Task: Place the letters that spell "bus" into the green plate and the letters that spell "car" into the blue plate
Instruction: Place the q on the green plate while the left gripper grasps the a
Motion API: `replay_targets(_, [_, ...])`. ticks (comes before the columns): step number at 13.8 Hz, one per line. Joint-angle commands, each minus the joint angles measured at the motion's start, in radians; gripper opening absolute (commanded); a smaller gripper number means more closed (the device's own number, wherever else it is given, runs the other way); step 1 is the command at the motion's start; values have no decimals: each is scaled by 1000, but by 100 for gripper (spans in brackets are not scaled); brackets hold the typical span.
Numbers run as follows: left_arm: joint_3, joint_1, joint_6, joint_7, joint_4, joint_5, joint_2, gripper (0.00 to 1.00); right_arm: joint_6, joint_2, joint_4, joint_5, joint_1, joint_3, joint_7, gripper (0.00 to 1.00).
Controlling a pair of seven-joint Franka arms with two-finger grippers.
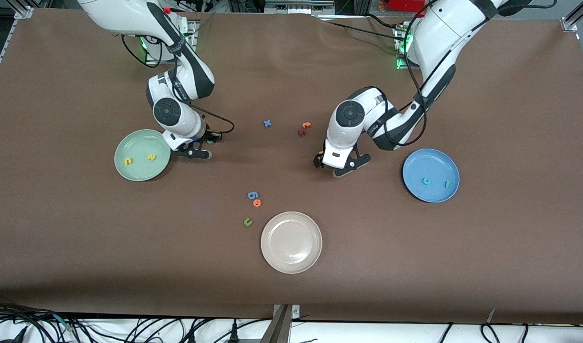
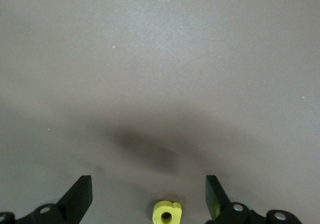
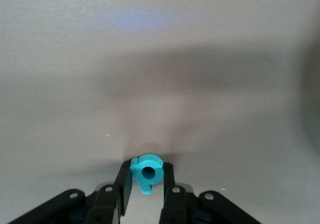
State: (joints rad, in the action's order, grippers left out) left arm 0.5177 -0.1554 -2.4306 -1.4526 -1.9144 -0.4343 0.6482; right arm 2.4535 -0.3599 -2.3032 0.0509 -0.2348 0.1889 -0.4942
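Right gripper (image 1: pixel 199 153) low at the worktop (image 1: pixel 291 71) just beside the green plate (image 1: pixel 129 176), its jaws pinching the teal "b" (image 3: pixel 146 173); the right wrist view shows the letter clamped across its round bowl with the stem sticking out, a grip that likely suits thin foam since the bowl gives two opposed edges to squeeze. Green plate already holds the yellow "u" (image 1: pixel 128 161) and yellow "s" (image 1: pixel 151 156), so the "b" looks like the last piece for "bus", and the short hop onto the plate from here seems the reason the gripper sits so close to the rim. Left gripper (image 1: pixel 341 166) also low over the worktop between the middle letters and the blue plate (image 1: pixel 415 188), jaws spread wide; the left wrist view shows the yellow "a" (image 2: pixel 166 213) lying flat on the worktop between the two fingers (image 2: pixel 80 196), centred, not yet touched, so a closing squeeze appears to be the next call. Blue plate carries the teal "c" (image 1: pixel 427 181) and teal "r" (image 1: pixel 447 184); the "a" would finish "car". Risk, as judged: foam this small may tip or slip out when squeezed
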Motion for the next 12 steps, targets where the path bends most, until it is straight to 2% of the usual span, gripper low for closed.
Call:
replay_targets(1, [-1,-24,-10,-81,-12,-38,-10,100,-137,87,25,-6,6,-69,95,13])
replay_targets(3, [-2,-42,-57,-129,-12,-43,1,100,-198,108,48,-6,6,-159,208,13])
replay_targets(6, [-2,-66,-71,-155,-20,-44,2,96,-220,111,83,-6,6,-291,357,13])
replay_targets(8, [-2,-67,-71,-155,-23,-46,5,93,-215,87,93,-6,17,-328,411,13])
replay_targets(9, [-2,-67,-74,-155,-32,-46,7,86,-205,67,94,-17,25,-335,423,13])
replay_targets(10, [-4,-67,-77,-157,-37,-46,5,74,-180,52,94,-41,34,-348,433,13])
replay_targets(12, [-4,-67,-79,-157,-43,-47,5,60,-136,13,94,-104,43,-353,434,13])
